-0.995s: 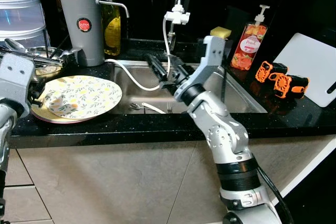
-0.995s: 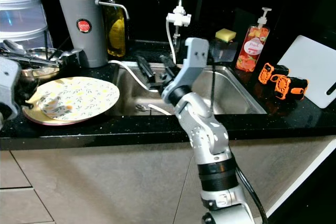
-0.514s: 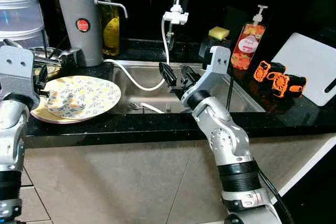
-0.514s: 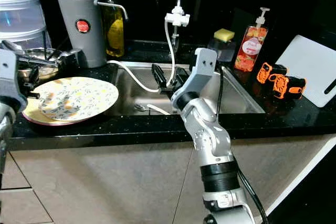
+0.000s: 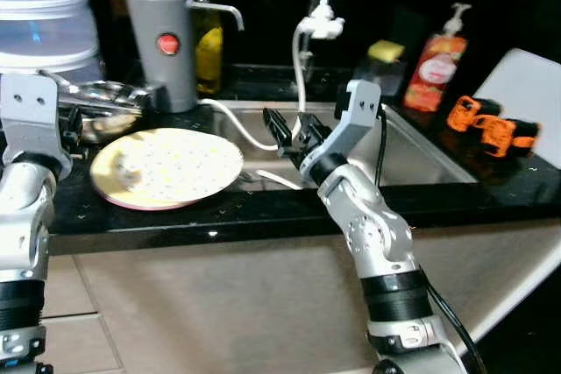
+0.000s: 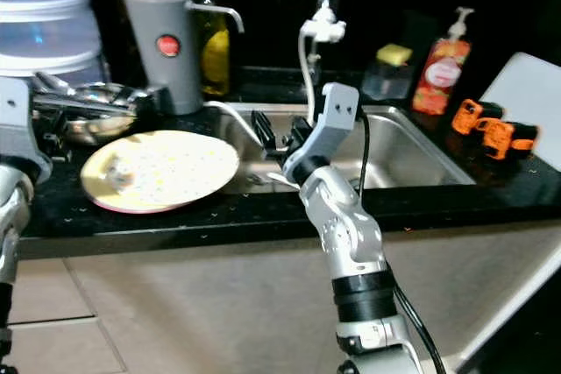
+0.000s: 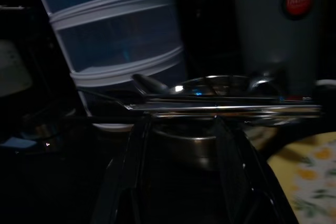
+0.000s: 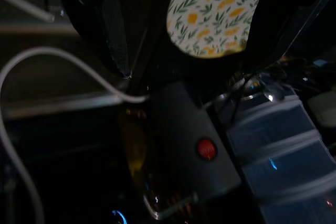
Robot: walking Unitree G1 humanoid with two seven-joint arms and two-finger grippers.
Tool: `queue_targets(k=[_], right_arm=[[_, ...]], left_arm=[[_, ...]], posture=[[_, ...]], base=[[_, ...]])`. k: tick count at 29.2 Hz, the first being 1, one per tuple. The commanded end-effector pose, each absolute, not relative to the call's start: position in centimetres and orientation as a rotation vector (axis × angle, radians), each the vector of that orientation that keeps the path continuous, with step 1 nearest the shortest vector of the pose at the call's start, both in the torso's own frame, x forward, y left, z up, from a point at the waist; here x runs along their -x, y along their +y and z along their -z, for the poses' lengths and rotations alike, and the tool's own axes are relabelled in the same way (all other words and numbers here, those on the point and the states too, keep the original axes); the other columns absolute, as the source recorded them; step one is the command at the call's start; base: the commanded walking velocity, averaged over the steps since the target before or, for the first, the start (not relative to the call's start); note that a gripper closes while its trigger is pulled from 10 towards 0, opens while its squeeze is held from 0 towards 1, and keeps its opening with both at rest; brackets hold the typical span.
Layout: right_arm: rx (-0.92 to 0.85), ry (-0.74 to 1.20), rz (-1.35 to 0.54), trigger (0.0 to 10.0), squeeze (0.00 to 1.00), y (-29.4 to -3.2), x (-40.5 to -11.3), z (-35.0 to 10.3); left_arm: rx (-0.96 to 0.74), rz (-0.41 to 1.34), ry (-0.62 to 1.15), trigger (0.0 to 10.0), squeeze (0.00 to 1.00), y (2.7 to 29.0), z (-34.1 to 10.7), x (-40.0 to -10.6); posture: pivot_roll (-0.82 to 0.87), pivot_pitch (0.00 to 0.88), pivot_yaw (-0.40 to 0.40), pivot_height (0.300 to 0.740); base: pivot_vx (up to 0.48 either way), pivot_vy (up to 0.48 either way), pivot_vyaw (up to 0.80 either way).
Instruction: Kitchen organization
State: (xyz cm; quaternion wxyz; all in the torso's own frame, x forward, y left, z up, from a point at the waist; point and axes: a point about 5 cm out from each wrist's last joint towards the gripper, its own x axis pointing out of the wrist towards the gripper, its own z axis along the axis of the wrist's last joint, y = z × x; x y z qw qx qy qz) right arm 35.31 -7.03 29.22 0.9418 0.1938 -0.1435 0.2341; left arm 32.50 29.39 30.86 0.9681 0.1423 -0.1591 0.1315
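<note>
Since half a second ago my head has turned, so the whole counter has slid toward the right of the frame and gone a little blurred; my right arm holds much the same pose over the sink. My right gripper (image 5: 290, 128) hangs at the centre of the frame above the near left part of the sink (image 5: 412, 153), its two black fingers spread apart with nothing between them. Just behind it a white hose (image 5: 301, 72) drops from the tap (image 5: 323, 22) and curls across to the counter. My left gripper (image 7: 181, 182) sits at the far left edge of the frame, beside the metal bowl (image 5: 103, 120) with utensils laid across its rim; in the wrist view its fingers stand apart and hold nothing. The flowered plate (image 5: 168, 166) lies flat on the black counter (image 5: 263, 209) in the left-centre of the frame, between the bowl and the sink, touched by neither gripper. Behind it stand a grey jug (image 5: 163, 45) with a red dot and a yellow bottle (image 5: 209, 52). Stacked clear containers (image 5: 46, 15) fill the upper left. At the upper right stand a red soap pump (image 5: 442, 60) and a yellow sponge (image 5: 386, 50), with an orange and black tool (image 5: 487, 124) and a white board (image 5: 530, 98) further right.
</note>
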Motion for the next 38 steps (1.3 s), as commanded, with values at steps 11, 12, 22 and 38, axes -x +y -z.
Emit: queue_targets(k=[11, 12, 22, 38], right_arm=[[-0.398, -0.297, -0.482, 10.0, 0.0, -7.01, -35.07, -29.21], [-0.397, -0.296, -0.489, 10.0, 0.0, -6.89, -35.0, -29.17], [-0.397, -0.294, -0.497, 10.0, 0.0, -6.71, -34.89, -29.08], [-0.395, -0.292, -0.502, 10.0, 0.0, -6.67, -34.83, -29.02]], left_arm=[[-0.305, -0.261, -0.282, 10.0, 0.0, 28.95, -30.2, -33.01], [-0.315, -0.266, -0.274, 10.0, 0.0, 28.92, -30.12, -33.08], [-0.334, -0.305, -0.251, 10.0, 0.0, 29.31, -29.73, -33.16], [-0.32, -0.293, -0.275, 10.0, 0.0, 29.0, -29.91, -33.13]], posture=[[0.17, 0.077, -0.079, 0.74], [0.17, 0.077, -0.079, 0.74], [0.17, 0.079, -0.079, 0.74], [0.17, 0.08, -0.081, 0.74]], base=[[0.0, 0.0, 0.0], [0.0, 0.0, 0.0], [0.0, -0.23, 0.0], [0.0, -0.127, 0.0]])
